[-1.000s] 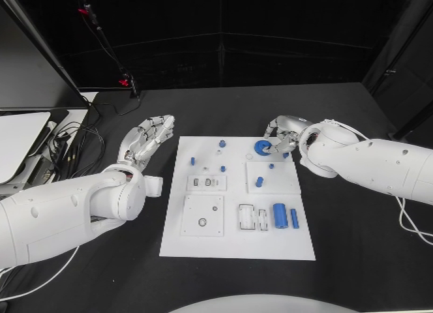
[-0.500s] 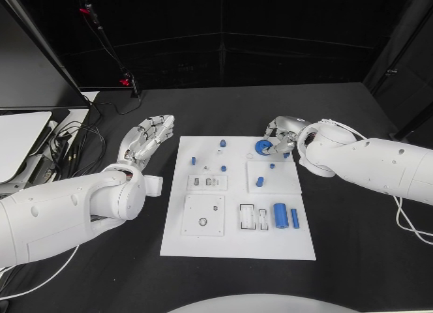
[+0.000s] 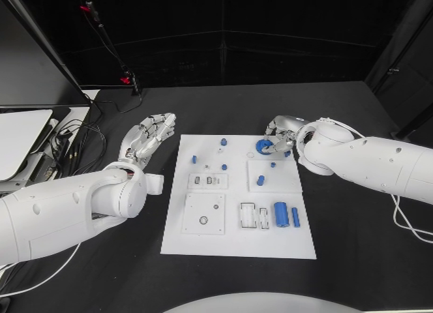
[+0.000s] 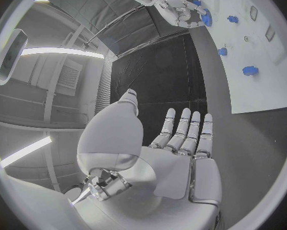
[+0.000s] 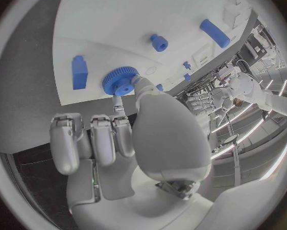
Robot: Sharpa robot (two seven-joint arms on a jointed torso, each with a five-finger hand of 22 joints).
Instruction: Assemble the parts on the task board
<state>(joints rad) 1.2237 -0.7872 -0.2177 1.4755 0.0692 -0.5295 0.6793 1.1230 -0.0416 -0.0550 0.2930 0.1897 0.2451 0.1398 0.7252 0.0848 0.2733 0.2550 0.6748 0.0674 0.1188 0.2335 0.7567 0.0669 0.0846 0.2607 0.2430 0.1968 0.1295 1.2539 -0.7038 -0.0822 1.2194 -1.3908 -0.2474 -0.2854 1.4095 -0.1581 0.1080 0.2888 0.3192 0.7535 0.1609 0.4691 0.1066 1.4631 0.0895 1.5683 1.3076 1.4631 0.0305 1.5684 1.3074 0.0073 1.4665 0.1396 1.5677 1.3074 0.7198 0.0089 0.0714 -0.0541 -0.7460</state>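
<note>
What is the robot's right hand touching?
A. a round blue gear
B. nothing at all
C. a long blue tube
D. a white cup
A. In the right wrist view the right hand has its fingertips on the round blue gear, which sits at the far end of the task board; the head view shows the same gear at that hand.

The far right corner of the task board [image 3: 237, 244] is occupied by the right hand [image 3: 280, 134] gripping the blue gear [image 3: 263, 147], the counter [image 3: 357, 261] beside the board's left edge is taken by the left hand [image 3: 149, 137], while bare counter lies nearer the robot.
</note>
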